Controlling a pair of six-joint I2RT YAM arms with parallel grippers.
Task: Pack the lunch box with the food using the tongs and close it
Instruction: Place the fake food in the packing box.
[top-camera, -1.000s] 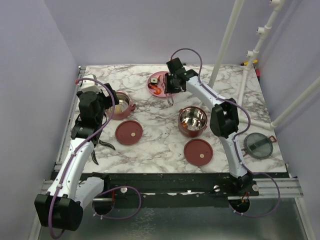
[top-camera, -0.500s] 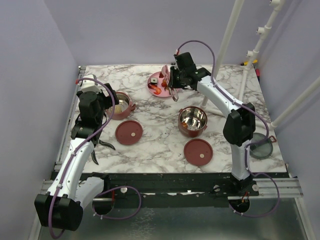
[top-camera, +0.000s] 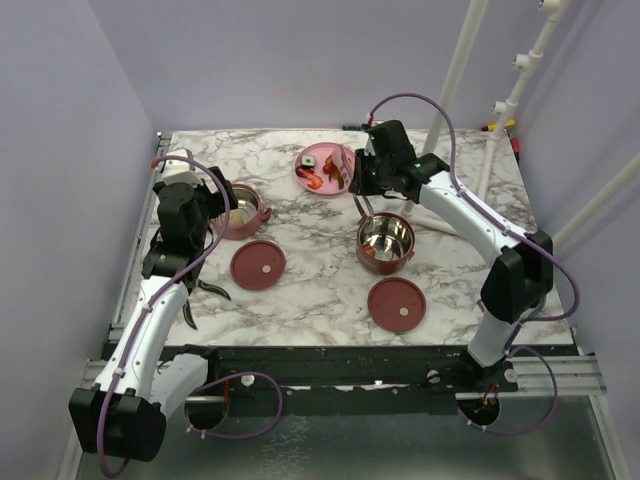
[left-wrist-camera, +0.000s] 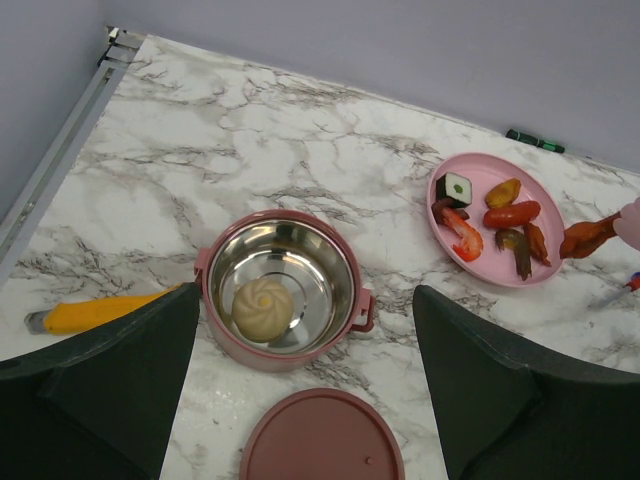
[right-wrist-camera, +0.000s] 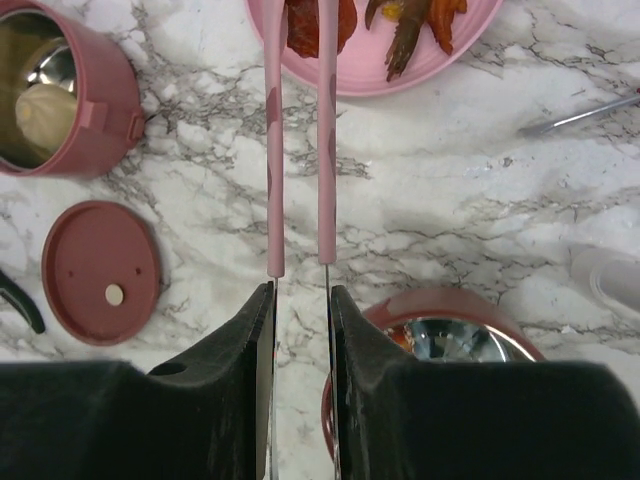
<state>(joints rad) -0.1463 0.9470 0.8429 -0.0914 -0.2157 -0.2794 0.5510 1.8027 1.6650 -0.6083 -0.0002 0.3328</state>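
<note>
Right hand (right-wrist-camera: 300, 300) is closed narrow on the tongs (right-wrist-camera: 325, 150), tips holding a piece of food (right-wrist-camera: 305, 25) up off the plate (right-wrist-camera: 360, 72). Tongs look thin, light, springy & slippery, so grip mid-arm, I think. Left hand (left-wrist-camera: 305, 340) is wide open, empty.
</note>
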